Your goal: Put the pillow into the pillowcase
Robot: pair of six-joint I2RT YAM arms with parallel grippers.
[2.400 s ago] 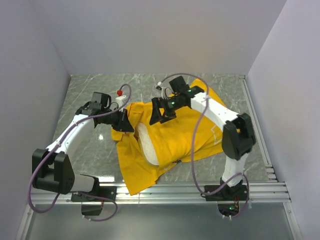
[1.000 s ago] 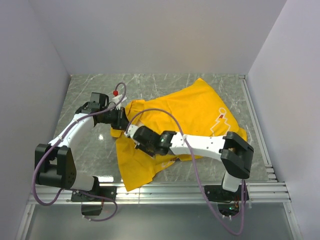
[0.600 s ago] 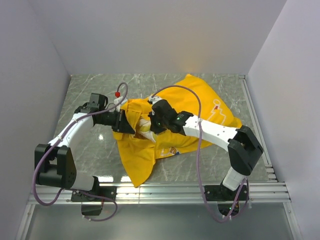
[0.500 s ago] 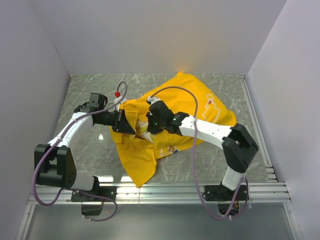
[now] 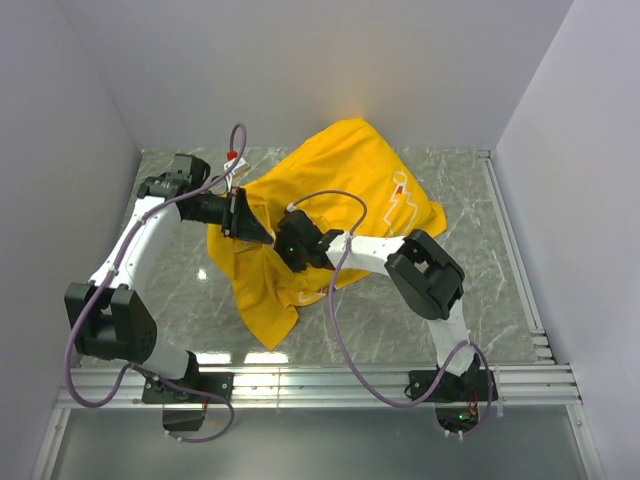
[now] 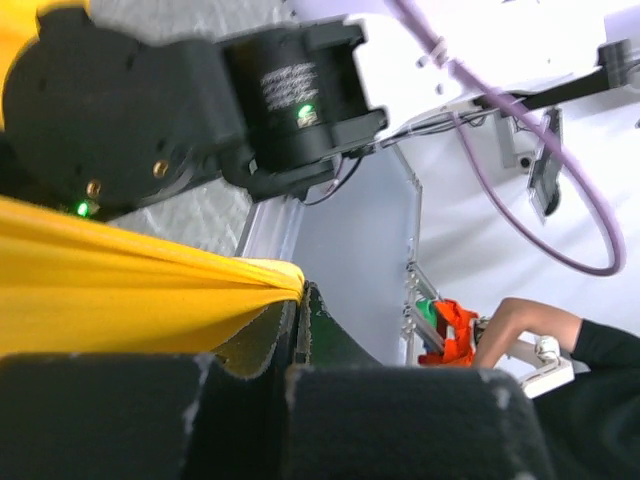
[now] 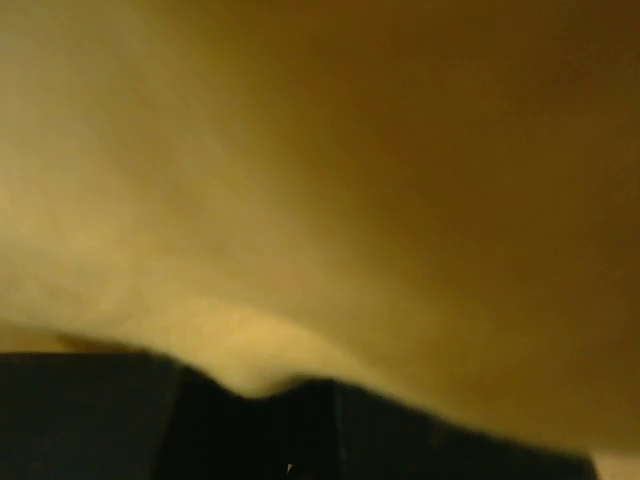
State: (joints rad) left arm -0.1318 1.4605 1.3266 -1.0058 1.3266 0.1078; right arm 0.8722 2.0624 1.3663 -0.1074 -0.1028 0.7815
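Note:
The bright yellow pillowcase lies bunched across the middle of the table, humped toward the back wall, with a loose flap hanging toward the near left. My left gripper is shut on its left edge, and in the left wrist view the yellow cloth is pinched at the fingertips. My right gripper is pushed into the cloth beside the left one. Its wrist view shows only yellow pillowcase fabric over dark fingers that lie together with no gap. The pillow is hidden.
The grey marble table is walled on three sides, with a metal rail along the near edge. A purple cable loops over the cloth. A person's arm shows past the enclosure in the left wrist view.
The pillowcase has been dragged toward the back wall and bunched higher. My left gripper rose and moved back with the edge. My right gripper slid left; the white patch no longer shows.

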